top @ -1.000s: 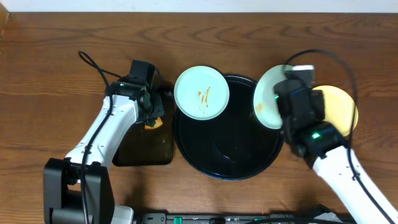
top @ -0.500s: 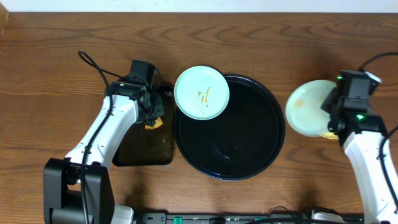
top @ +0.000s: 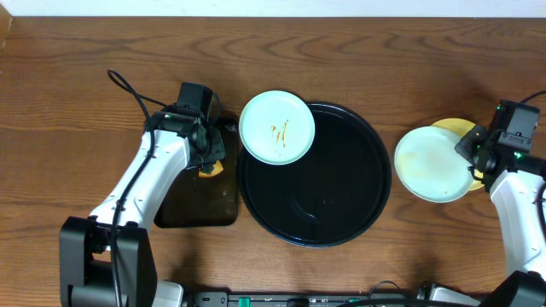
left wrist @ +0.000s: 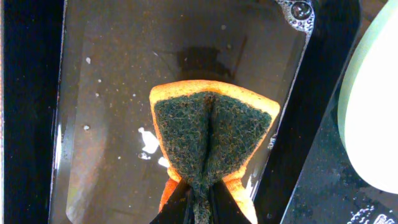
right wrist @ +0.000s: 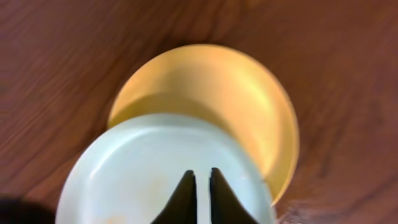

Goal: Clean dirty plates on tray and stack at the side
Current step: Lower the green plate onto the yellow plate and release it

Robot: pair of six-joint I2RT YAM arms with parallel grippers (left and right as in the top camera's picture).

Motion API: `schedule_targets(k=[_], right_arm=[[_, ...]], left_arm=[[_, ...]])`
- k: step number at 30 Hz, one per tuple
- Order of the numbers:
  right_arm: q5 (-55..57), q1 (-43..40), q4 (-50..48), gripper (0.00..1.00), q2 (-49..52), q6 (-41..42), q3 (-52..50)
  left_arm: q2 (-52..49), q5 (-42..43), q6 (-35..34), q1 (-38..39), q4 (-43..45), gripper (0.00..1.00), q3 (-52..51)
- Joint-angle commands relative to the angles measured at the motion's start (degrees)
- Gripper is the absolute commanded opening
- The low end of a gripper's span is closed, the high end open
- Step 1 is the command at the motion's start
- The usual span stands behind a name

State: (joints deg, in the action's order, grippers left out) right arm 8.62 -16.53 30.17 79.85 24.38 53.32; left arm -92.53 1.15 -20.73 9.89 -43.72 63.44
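We see a mint plate (top: 433,164) over the yellow plate (top: 456,128) by the right edge.
Whether the right gripper (right wrist: 199,180) grasps it we cannot tell; the left gripper (left wrist: 199,186) clenches a sponge (left wrist: 211,137); a streaked plate (top: 276,128) overlaps the tray (top: 341,226) rim.

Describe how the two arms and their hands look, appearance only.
The left arm and right arm have smooth white links joined by black joints, each with a black wrist block carrying a small green light. A thin black cable loops off the left arm, whose base is black. The left hand and right hand each have two slim black fingers tapering to points.
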Motion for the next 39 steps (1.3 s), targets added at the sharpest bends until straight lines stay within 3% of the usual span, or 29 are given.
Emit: schedule_targets(k=[1,4,9,18,21,24,29,39], right_arm=[[-8.79,-0.17,0.61,0.17,-0.02,-2.69,0.90],[-10.82,0.02,3.54,0.20,-0.02,-3.67,0.90],[-9.55,0.02,9.53,0.01,0.00,-3.65,0.81],[-1.90,0.00,6.82,0.03,0.04,-3.69,0.13],[-0.04,-0.02,3.72,0.12,0.09,-6.91,0.13],[0.63,-0.04,0.46,0.34,0.76,-13.18,0.13],[0.55,-0.31,-1.07,0.50,4.52,-23.50,0.13],[-5.77,-6.03,-0.07,0.49,9.94,-25.59,0.13]], left_arm=[[0.04,-0.24,0.55,-0.22,-0.37,0.07,-0.28],[0.04,-0.24,0.55,-0.22,-0.35,0.07,-0.28],[0.04,-0.24,0.55,-0.22,-0.35,0.07,-0.26],[0.04,-0.24,0.55,-0.22,-0.37,0.07,-0.28],[0.04,-0.24,0.55,-0.22,-0.39,0.07,-0.28],[0.04,-0.24,0.55,-0.22,-0.37,0.07,-0.26],[0.04,-0.24,0.55,-0.22,-0.37,0.08,-0.28],[0.04,-0.24,0.55,-0.22,-0.37,0.08,-0.28]])
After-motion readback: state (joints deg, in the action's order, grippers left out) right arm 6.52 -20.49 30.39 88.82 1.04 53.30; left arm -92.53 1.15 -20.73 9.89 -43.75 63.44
